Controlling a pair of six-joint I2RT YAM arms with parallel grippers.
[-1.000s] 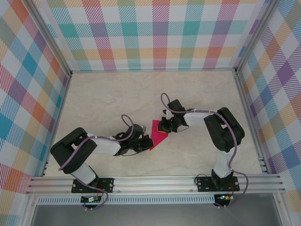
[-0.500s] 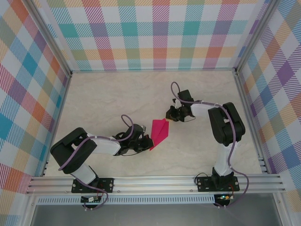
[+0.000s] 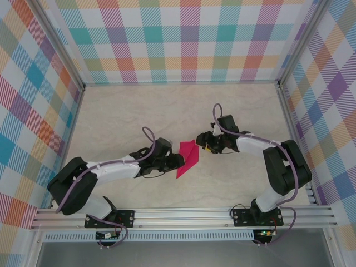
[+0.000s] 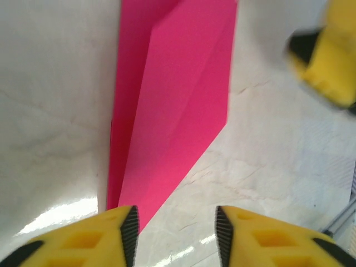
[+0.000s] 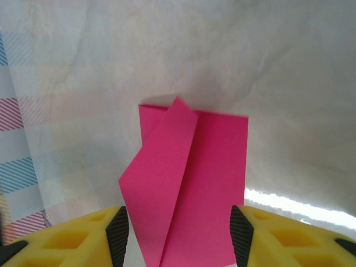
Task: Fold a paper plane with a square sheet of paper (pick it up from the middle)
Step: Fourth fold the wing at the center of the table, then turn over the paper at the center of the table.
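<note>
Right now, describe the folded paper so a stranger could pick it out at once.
On the pale marbled table, look near the middle, between the left gripper and right gripper. The paper plane lies there: a narrow, creased magenta dart, the only pink thing on the tabletop.

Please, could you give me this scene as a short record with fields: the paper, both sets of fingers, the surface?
paper plane: magenta-pink, creased, lying between the two arms
left fingers: apart, near the plane's narrow end, not clamping it
right fingers: apart, facing the plane, not clamping it
table: pale, marbled
</note>
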